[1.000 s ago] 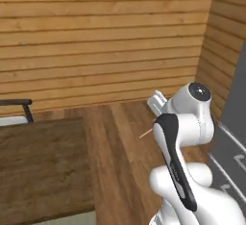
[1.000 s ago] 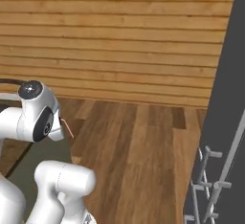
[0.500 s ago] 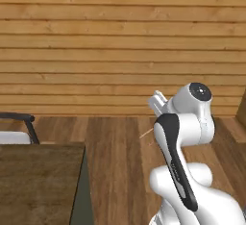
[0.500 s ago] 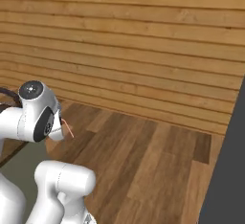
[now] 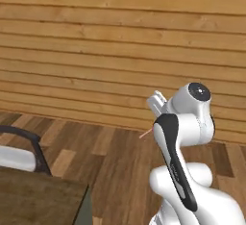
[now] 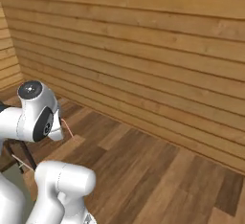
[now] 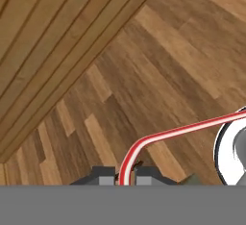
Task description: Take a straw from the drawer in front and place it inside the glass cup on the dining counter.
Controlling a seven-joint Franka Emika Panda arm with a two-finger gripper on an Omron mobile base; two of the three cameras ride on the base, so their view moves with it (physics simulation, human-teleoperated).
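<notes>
The thin red straw with white stripes and a bent end (image 7: 166, 135) rises from between the 2 small dark finger tips at the bottom centre of the hand view, curves at its bend and runs off toward the right edge of the frame. The jaws are pressed together on its lower end, so the gripper (image 7: 126, 175) is pinching the straw. In the left base view a short pale sliver of the straw (image 5: 145, 133) pokes out left of the white arm near the centre of the frame; in the right base view it shows as a thin reddish line (image 6: 67, 128) just right of the arm's head, at the left of the frame.

The pick from the drawer looks done, and the step in hand is the carry toward the cup. Around the arm lie brown wood-plank floor (image 6: 158, 170) and a horizontal wood-slat wall (image 5: 96, 51). A corner of a dark brown wood-grain slab, likely the dining desk (image 5: 33, 200), sits at the lower left of the left base view, with a dark-framed chair (image 5: 21, 147) just above it.

Next, the move calls for bringing the glass cup into sight, then holding the straw upright over its mouth before letting go.
</notes>
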